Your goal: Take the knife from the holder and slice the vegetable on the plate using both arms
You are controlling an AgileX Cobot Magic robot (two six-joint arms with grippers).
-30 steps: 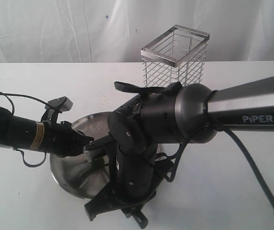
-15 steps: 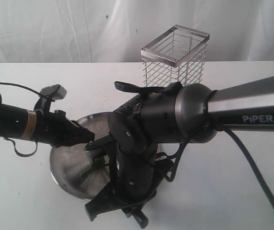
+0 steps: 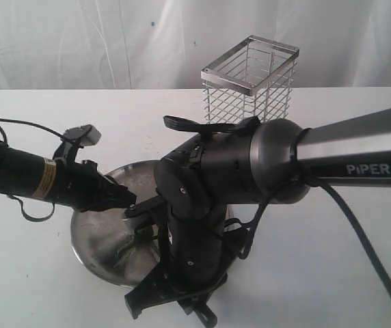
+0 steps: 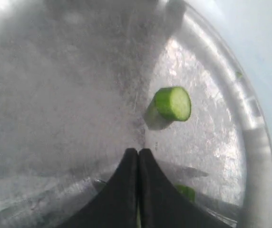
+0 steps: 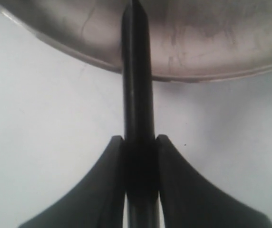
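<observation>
The knife (image 5: 137,95) is clamped in the right claw (image 5: 140,140), reaching over the rim of the plate (image 3: 89,236), where a cut green vegetable (image 4: 172,103) piece lies. The left claw (image 4: 138,153), pressed shut and empty, hovers above the plate (near that piece). A white tabletop (image 3: 38,287) lies under the plate, with the wire holder (image 3: 250,78) behind it and white drapery (image 3: 79,41) beyond.

cut vegetable (image 4: 172,103) on plate (image 4: 257,156), knife (image 5: 137,71) over rim
</observation>
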